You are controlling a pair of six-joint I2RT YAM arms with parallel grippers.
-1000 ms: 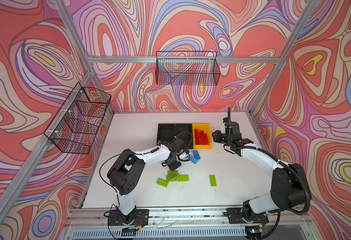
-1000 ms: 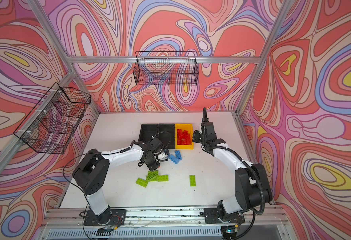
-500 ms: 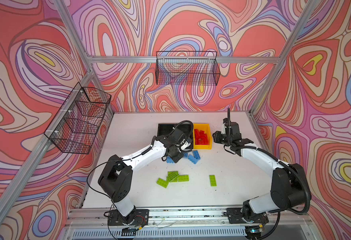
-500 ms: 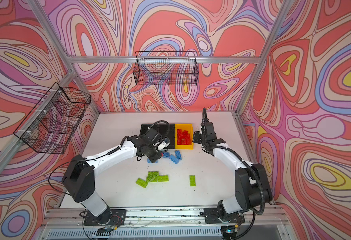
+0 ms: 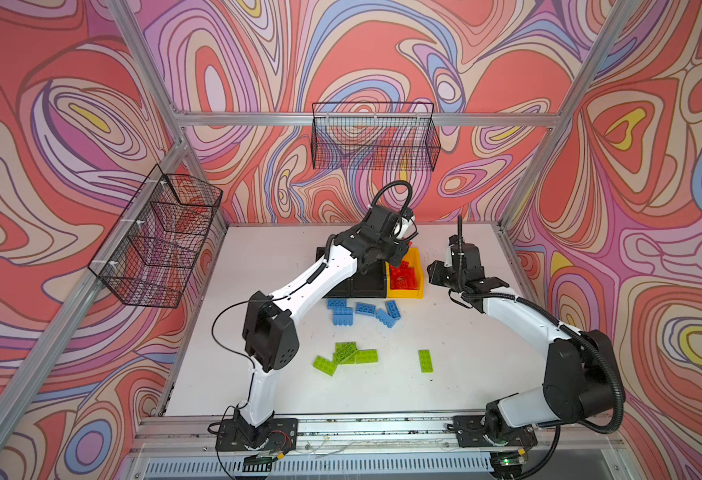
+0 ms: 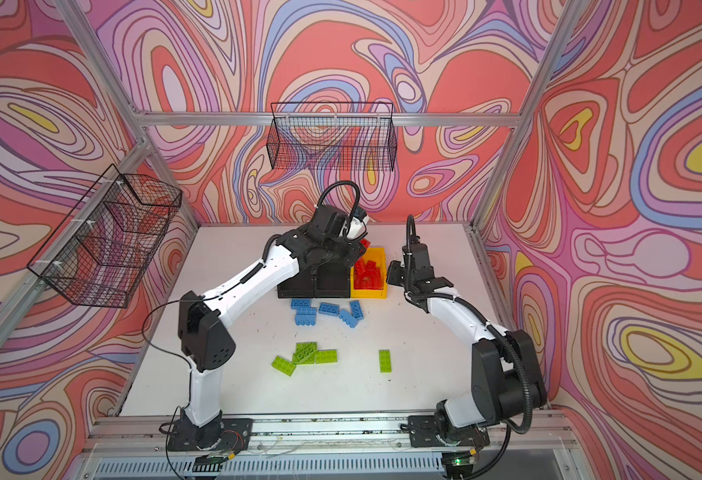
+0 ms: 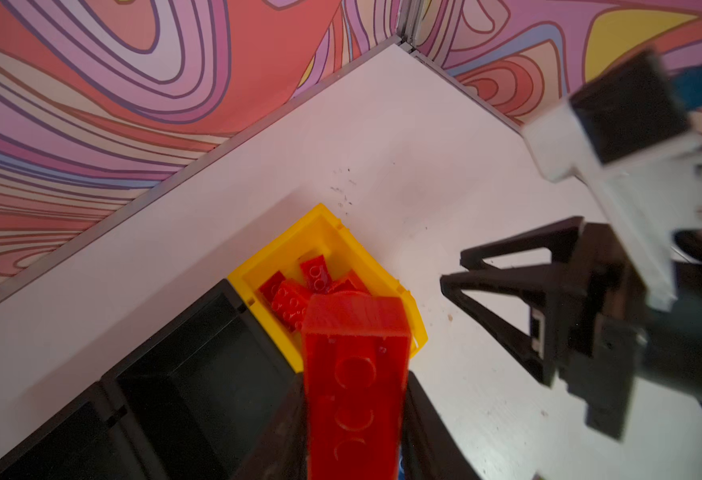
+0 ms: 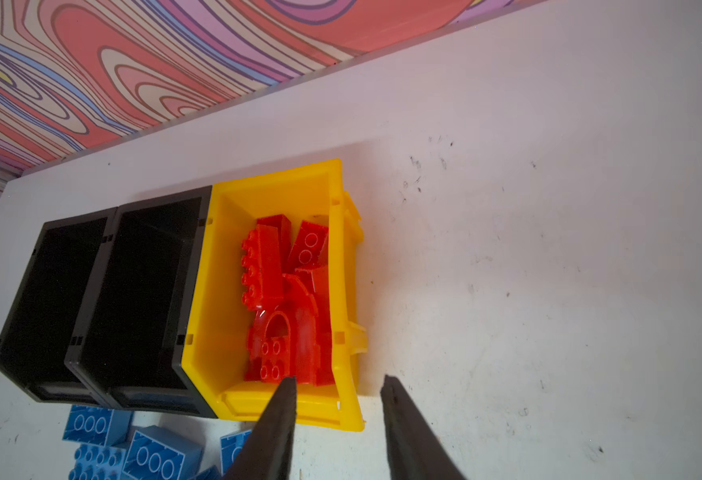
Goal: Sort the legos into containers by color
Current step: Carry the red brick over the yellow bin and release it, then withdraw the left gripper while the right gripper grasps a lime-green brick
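Five blue studded plastic bricks, five lime bricks on white tabletop; left gripper pinches glossy red brick; right gripper spread.

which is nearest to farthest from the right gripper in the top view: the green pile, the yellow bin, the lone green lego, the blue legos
1. yellow bin, just left of the right gripper
2. blue legos, further left and nearer the front
3. lone green lego, toward the front edge
4. green pile, front and well to the left
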